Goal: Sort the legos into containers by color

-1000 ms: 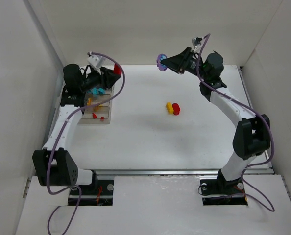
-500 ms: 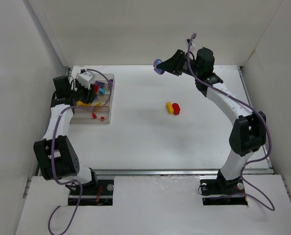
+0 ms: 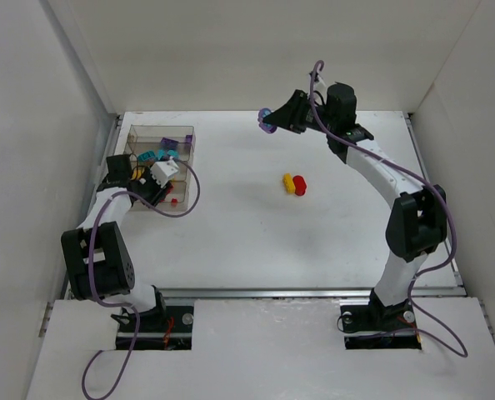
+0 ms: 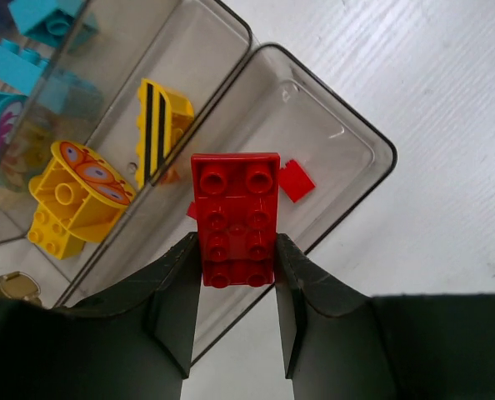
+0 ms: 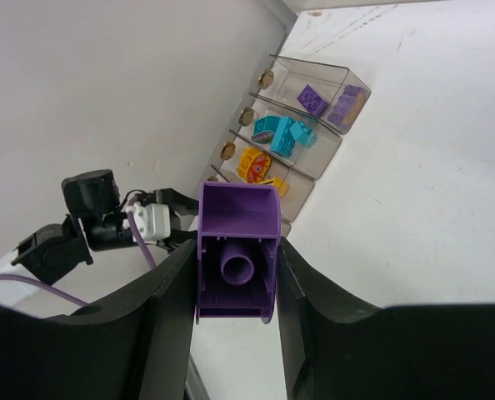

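Right, two deliveries are on the go at once. The left tool point(image 4: 235, 250) is clamped on a flat red brick point(image 4: 235, 218), jaws pressed against its long sides, studs facing the wrist camera. It hangs over the end compartment of the tray point(image 4: 347, 137), toward the right of the wrist view, where a small red piece point(image 4: 296, 180) already lies. The yellow bricks point(image 4: 72, 196) sit one slot over to the left, so this looks like the right slot.

Over on the other side, the right tool point(image 5: 235, 267) grips a purple brick point(image 5: 235, 242), hollow underside toward its camera. In the overhead view it is held high near the top centre of the frame, well apart from the tray. The purple pieces point(image 5: 312, 100) lie in the compartment at the opposite end from the red one.

So the step in hand is the drop-off. The left side calls for a plain release, with the brick kept inside the divider wall and not straddling it. The right side needs a carry across the desk point(image 3: 247, 233) to the tray's upper end, and that would be safer once the left arm clears out. A yellow-and-red pair point(image 3: 294, 184) waits mid-desk, touching; whether they are snapped together I cannot tell.
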